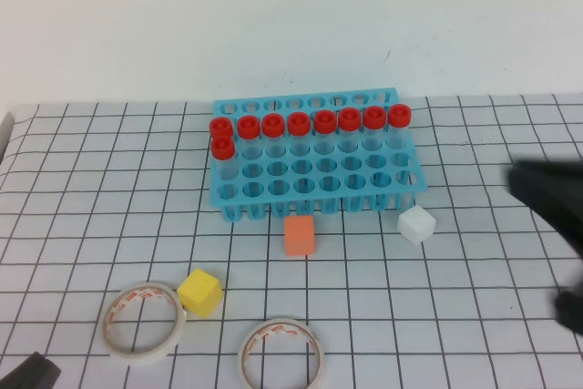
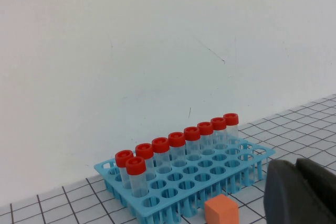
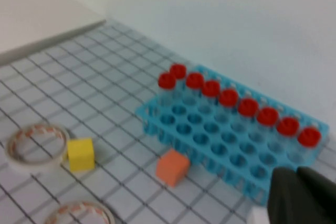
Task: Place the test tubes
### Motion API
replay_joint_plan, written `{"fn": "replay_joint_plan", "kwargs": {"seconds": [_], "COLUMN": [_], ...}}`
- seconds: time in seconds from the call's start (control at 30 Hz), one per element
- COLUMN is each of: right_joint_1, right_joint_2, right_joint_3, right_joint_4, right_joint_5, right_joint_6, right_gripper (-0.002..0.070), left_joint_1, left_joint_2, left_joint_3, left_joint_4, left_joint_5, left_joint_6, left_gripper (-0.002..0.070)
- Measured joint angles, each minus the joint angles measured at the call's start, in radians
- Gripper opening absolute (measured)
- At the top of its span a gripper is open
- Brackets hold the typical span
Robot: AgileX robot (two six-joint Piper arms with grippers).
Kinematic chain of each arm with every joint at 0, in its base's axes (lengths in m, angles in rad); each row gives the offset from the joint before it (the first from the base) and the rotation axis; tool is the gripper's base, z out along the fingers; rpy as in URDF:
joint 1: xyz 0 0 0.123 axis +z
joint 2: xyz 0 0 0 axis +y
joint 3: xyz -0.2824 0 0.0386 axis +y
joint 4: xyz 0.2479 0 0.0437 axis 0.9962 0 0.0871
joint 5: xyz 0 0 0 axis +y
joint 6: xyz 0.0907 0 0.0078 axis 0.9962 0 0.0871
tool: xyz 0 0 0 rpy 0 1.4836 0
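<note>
The left end effector [image 2: 298, 184] sits low at the near left corner of the desk [image 1: 82, 225]. Its dark fingers are pressed together and pinch nothing.

To its right a tape roll [image 1: 141, 318] lies flat on the grid near the front edge. A yellow cube [image 1: 199, 292] touches its right side. A second roll [image 1: 282, 353] lies flat a little further right and nearer, apart from the cube.

The blue rack [image 1: 314, 179] stands in the middle of the desk, near the white wall [image 1: 291, 15]. It holds nine tubes [image 1: 299, 125] with red caps, all upright. Eight of them fill one line across the far part of the rack, from its left end to its right end. The ninth stands one row nearer, at the left end, just in front of the first tube in that line. The nearer rows of holes are open.

An orange cube [image 1: 299, 235] rests on the desk just in front of the rack's near edge, about midway along it. A white cube [image 1: 415, 224] sits by the rack's near right corner.

The right end effector [image 3: 300, 187] is over the right side of the desk, to the right of the rack and the white cube and apart from both. It shows in the high view only as a dark blur. Its fingers are closed together with nothing between them.
</note>
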Motion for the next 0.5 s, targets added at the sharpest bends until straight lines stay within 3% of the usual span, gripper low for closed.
{"fn": "replay_joint_plan", "kwargs": {"seconds": [0.33,0.5], "right_joint_1": [0.000,-0.065], "right_joint_2": [-0.354,-0.496], "right_joint_3": [0.242,0.428], "right_joint_4": [0.012,0.169], "right_joint_5": [0.164,0.163], "right_joint_6": [0.032,0.037], "right_gripper": [-0.0001,-0.0001], "left_joint_1": [0.000,0.000], "left_joint_2": [0.000,0.000], "left_joint_3": [0.000,0.000], "left_joint_4": [0.000,0.000], "left_joint_5": [0.000,0.000], "left_joint_6": [0.007,0.007], "left_gripper": [-0.0001,-0.0001]}}
